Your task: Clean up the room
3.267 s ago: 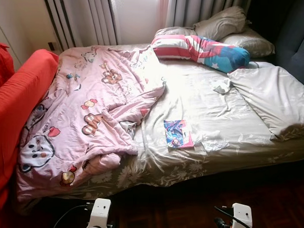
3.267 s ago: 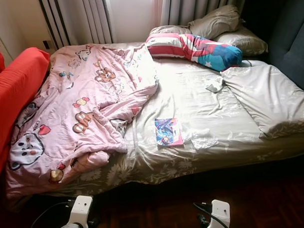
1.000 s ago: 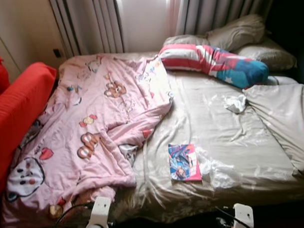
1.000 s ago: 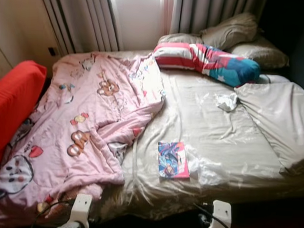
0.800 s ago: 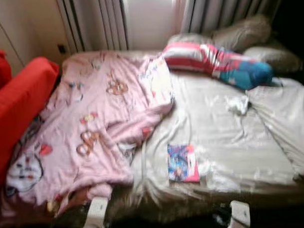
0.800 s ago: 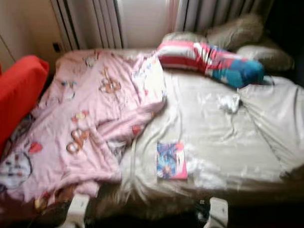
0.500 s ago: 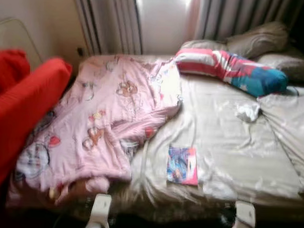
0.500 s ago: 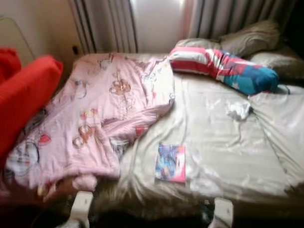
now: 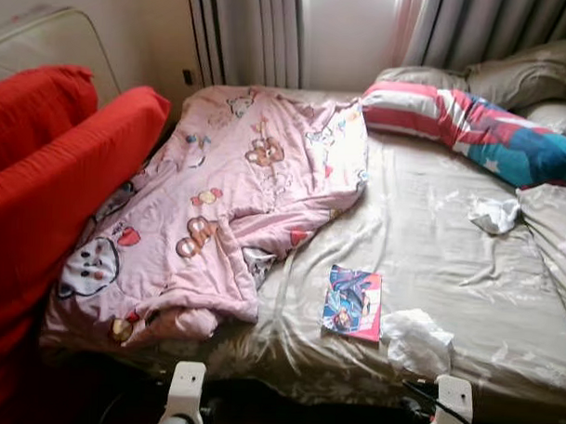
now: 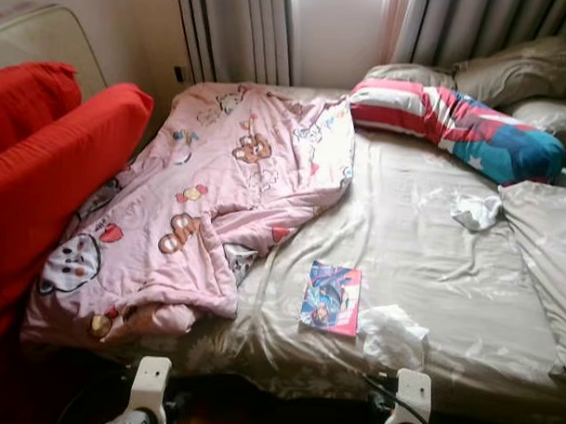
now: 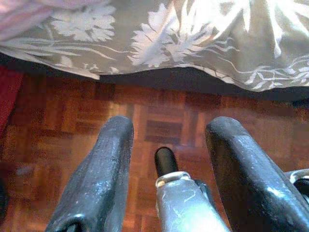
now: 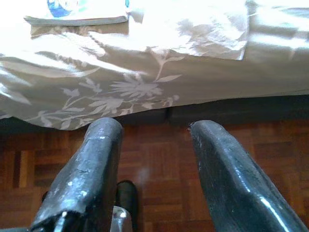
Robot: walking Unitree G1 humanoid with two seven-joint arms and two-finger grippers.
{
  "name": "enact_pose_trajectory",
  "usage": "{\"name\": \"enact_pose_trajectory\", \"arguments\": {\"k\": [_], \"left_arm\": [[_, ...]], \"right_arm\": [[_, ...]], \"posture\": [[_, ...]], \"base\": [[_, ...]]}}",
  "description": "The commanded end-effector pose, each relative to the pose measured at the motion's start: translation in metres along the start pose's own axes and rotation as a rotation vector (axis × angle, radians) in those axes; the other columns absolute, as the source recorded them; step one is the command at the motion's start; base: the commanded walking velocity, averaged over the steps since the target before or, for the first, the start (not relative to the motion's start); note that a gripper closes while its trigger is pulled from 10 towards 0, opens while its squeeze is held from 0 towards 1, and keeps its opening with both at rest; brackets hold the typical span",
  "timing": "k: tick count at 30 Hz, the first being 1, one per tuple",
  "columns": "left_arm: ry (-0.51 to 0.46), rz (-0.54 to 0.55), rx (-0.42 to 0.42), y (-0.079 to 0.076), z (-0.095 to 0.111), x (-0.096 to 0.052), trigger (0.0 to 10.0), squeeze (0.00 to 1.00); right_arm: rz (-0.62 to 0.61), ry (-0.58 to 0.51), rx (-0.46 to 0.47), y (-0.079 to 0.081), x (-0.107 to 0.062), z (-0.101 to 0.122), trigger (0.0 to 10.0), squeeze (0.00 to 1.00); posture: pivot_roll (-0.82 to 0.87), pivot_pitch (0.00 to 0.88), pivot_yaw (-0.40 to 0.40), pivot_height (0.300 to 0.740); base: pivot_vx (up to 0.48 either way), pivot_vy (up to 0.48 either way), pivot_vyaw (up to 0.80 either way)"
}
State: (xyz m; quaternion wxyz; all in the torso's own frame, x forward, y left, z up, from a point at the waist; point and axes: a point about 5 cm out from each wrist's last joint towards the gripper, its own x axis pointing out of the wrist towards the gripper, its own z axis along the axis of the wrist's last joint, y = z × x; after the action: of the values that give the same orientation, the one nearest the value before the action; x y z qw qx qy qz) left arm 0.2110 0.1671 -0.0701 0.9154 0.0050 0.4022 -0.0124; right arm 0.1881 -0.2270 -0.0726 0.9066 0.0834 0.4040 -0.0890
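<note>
- We're at the side of the bed [image 9: 430, 273], and the tidy-up looks barely begun: nothing is in either pincer.
- Left pincer [image 11: 166, 174] hangs low over the parquet floor [image 11: 58, 125], below the bed's flowered sheet edge [image 11: 159, 43], fingers apart and empty.
- Right pincer [image 12: 154, 169] is the same: fingers spread, nothing between them, floor beneath, sheet edge ahead.
- On the bed, the pink cartoon blanket [image 9: 218, 210] lies crumpled over the side nearest the red cushions [image 9: 61, 186], one corner bunched at the bed's near edge. Not straightened yet.
- A colourful booklet [image 9: 353, 303] lies flat on the bare sheet just beside the blanket's bunched corner, close to the bed's near edge. The right wrist view catches its edge [image 12: 77, 17] above the pincer.
- A crumpled white tissue [image 9: 416, 339] sits touching or just beside the booklet, on the side away from the blanket.
- A second white wad [image 9: 495, 215] lies farther up the bed, near the striped bolster pillow [image 9: 472, 130].
- Grey pillows [image 9: 520, 81] are heaped at the head of the bed behind the bolster, and a loose grey cover [image 9: 552, 231] lies rumpled beside the second wad.
- My read: everything is left to do. Tissues and booklet to collect, blanket to spread, pillows to set straight. The booklet and near tissue look the closest pickings for the right pincer.
</note>
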Motion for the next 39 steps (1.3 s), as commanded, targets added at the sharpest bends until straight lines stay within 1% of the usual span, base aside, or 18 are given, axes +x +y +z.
{"name": "enact_pose_trajectory", "arguments": {"k": [1,8,17,23,28,31,35,39], "left_arm": [[0.0,0.015,-0.013,0.005,-0.001,-0.001,10.0,0.0],[0.0,0.014,-0.014,0.005,-0.001,-0.001,10.0,0.0],[0.001,0.015,-0.013,0.005,-0.001,-0.001,10.0,0.0],[0.003,0.015,-0.01,0.005,-0.001,-0.001,10.0,0.0],[-0.023,0.018,-0.016,0.005,0.001,-0.001,10.0,0.0],[-0.046,0.018,-0.026,0.005,0.003,-0.001,10.0,0.0],[-0.082,0.015,-0.049,0.005,0.005,-0.001,10.0,0.0],[-0.103,0.015,-0.071,0.005,0.006,-0.002,10.0,0.0]], "right_arm": [[0.005,0.0,0.014,0.004,0.0,-0.001,10.0,0.0],[-0.002,-0.001,0.019,0.003,0.0,-0.001,10.0,0.0],[-0.01,0.005,0.022,0.003,0.0,-0.002,10.0,0.0],[-0.013,-0.004,0.024,0.003,0.0,-0.001,10.0,0.0],[-0.005,-0.025,0.021,0.003,0.0,0.001,10.0,0.0],[0.006,-0.048,-0.005,0.004,0.0,0.004,10.0,0.0],[0.011,-0.098,-0.01,0.004,0.0,0.008,10.0,0.0],[0.015,-0.121,-0.028,0.005,0.0,0.01,10.0,0.0]], "posture": [[-0.1,0.021,0.018,0.74],[-0.1,0.024,0.018,0.74],[-0.1,0.026,0.018,0.74],[-0.1,0.028,0.018,0.74],[-0.1,0.031,0.018,0.74],[-0.1,0.032,0.019,0.74],[-0.1,0.03,0.022,0.74],[-0.11,0.029,0.023,0.74]], "base": [[0.292,0.0,0.0],[0.328,0.0,0.0],[0.343,0.0,-0.59],[0.332,0.0,0.0],[0.0,0.0,0.0],[0.0,0.0,0.0],[0.0,0.0,0.0],[0.0,0.0,0.0]]}}
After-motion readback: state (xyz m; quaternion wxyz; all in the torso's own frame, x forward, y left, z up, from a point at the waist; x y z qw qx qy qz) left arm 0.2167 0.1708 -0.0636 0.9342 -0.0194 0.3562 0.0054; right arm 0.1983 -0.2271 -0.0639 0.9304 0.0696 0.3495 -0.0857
